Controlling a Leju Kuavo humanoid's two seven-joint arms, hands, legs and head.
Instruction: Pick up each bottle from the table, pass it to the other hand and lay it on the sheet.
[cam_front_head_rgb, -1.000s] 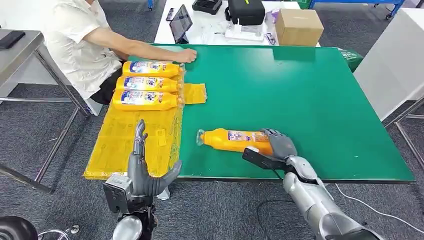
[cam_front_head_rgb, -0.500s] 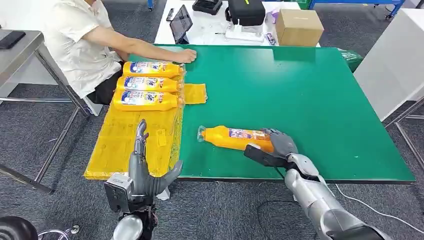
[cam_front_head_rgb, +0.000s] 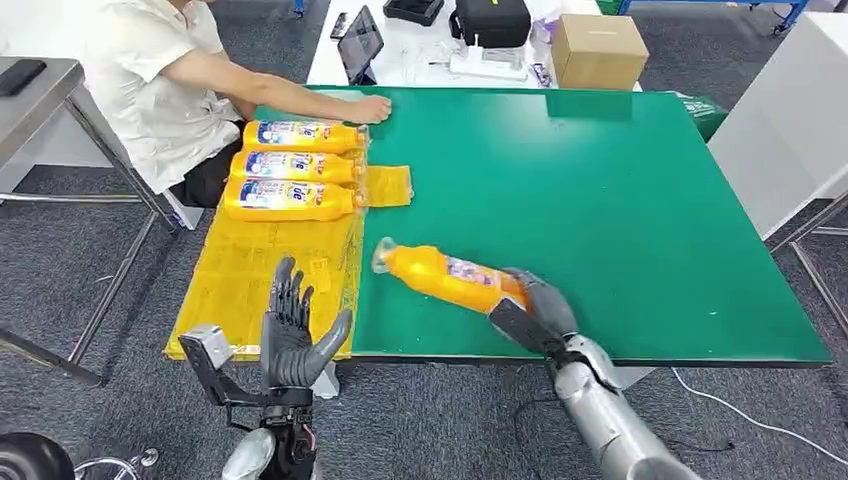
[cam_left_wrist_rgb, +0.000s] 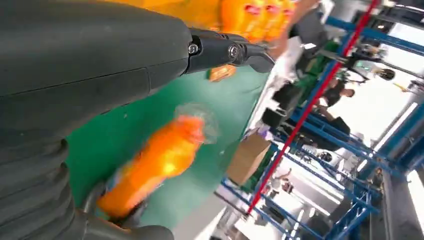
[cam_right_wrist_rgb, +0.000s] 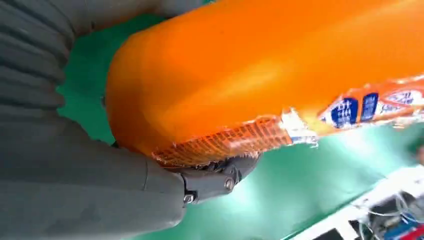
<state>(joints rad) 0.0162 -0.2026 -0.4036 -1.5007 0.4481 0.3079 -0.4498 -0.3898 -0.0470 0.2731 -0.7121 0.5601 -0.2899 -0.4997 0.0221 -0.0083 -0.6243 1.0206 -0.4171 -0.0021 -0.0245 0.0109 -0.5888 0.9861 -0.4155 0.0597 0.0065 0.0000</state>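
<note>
My right hand (cam_front_head_rgb: 535, 308) grips the base end of an orange bottle (cam_front_head_rgb: 443, 277) near the front edge of the green table (cam_front_head_rgb: 620, 200). The bottle is lifted, its clear cap pointing left toward the sheet. In the right wrist view the bottle (cam_right_wrist_rgb: 260, 75) lies across my hand (cam_right_wrist_rgb: 85, 170), thumb under it. My left hand (cam_front_head_rgb: 295, 330) is held up, fingers spread and holding nothing, at the front edge of the yellow sheet (cam_front_head_rgb: 260, 275). The left wrist view shows the bottle (cam_left_wrist_rgb: 155, 165) blurred beyond the hand (cam_left_wrist_rgb: 90, 55). Three orange bottles (cam_front_head_rgb: 290, 165) lie in a row at the sheet's far end.
A person sits at the far left with a hand (cam_front_head_rgb: 365, 108) resting on the table's far edge. A white table behind carries a cardboard box (cam_front_head_rgb: 598, 50), a tablet (cam_front_head_rgb: 360, 45) and a black case (cam_front_head_rgb: 492, 20). A grey table (cam_front_head_rgb: 40, 90) stands at left.
My right hand has lifted the bottle off the table and swung it leftward, cap toward the sheet. My left hand has risen and spread its fingers.
</note>
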